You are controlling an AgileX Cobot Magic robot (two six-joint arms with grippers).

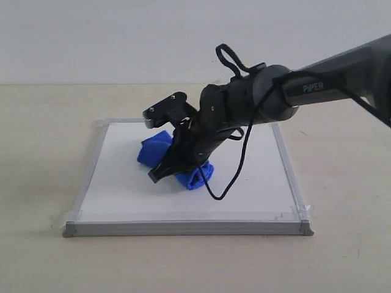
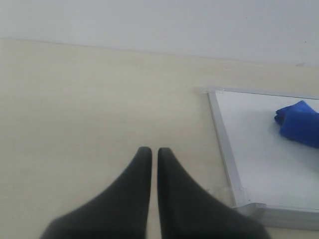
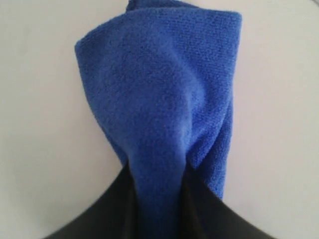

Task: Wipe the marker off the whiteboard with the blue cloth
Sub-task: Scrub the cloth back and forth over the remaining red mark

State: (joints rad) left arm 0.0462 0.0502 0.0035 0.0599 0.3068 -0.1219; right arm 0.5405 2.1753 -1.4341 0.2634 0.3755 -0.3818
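As fingers (image 3: pixel 94 219) pinch the blue cloth (image 3: pixel 159 99), right arm (image 1: pixel 256 97) steeply downward, apparently onto whiteboard (image 1: pixel 122 183).

A robot test lab, seemingly: a bare beige tabletop (image 1: pixel 43 268), a blank white wall (image 1: pixel 122 36) at 12 o'clock, and a black arm (image 1: pixel 330 76) marked PiPER reaching in from 2 o'clock.

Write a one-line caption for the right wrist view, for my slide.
The right gripper pinches the bunched blue cloth over the whiteboard.
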